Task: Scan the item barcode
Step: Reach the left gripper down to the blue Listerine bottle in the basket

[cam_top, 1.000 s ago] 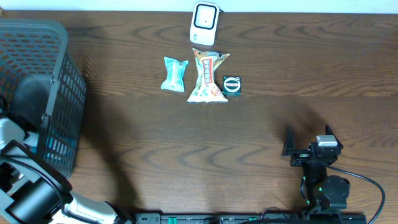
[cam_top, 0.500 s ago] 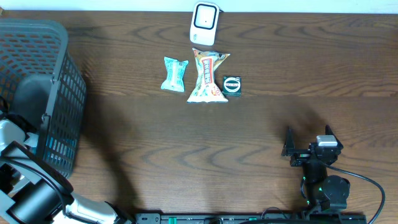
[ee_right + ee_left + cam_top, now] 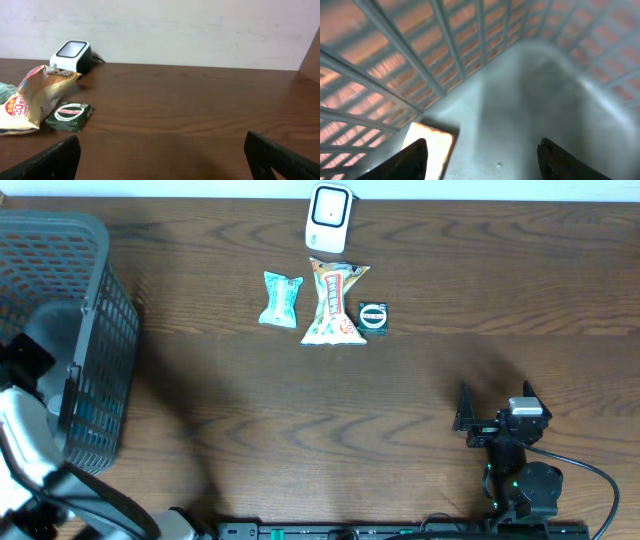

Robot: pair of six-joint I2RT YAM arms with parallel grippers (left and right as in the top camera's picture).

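The left gripper (image 3: pixel 485 165) hangs inside the mesh basket (image 3: pixel 95 330), fingers apart on nothing, with a flat pale packet (image 3: pixel 432 145) on the floor beneath. The right gripper (image 3: pixel 495 395) sits wide open and empty, well apart from the snack bag (image 3: pixel 334 303), teal pouch (image 3: pixel 281 299) and green box (image 3: pixel 373 316) lying just before the white scanner (image 3: pixel 329 217).

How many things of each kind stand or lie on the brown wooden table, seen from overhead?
Crinkled snack packets: 2, teal packet and cream-and-orange packet
Small dark green box: 1
White barcode scanner: 1
Grey plastic mesh basket: 1
Total: 5
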